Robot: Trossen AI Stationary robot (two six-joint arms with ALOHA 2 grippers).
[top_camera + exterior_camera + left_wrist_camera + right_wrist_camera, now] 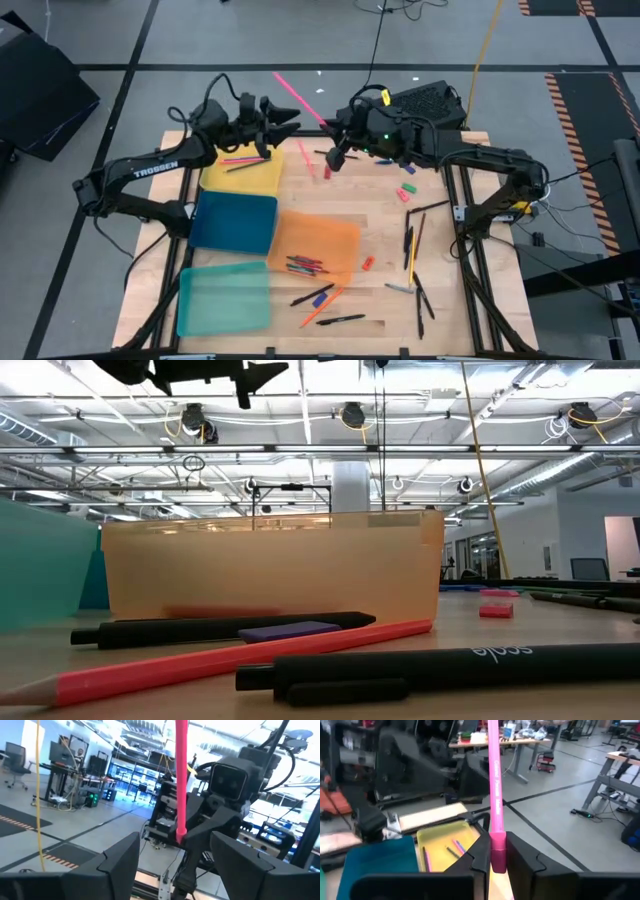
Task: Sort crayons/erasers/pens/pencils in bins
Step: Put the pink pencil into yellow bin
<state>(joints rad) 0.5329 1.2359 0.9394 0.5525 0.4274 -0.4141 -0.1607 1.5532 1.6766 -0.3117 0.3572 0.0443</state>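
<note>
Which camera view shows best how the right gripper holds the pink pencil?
The right wrist view: the pink pencil stands clamped between the right gripper fingers at its lower end. The high view shows it small, slanting above the table's far edge. The left wrist view shows it from the opposite side. The low view misses it.

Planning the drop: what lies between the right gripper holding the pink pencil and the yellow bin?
In the high view, wood with a loose pink pencil on it separates the right gripper, shut on the pink pencil, from the yellow bin; the left gripper hovers just above that stretch.

We see two matte black jointed arms, the left arm (140, 172) lettered "TROSSEN" in white. The right arm (500, 165) trails dark cables, and a small green light glows near its wrist.
</note>
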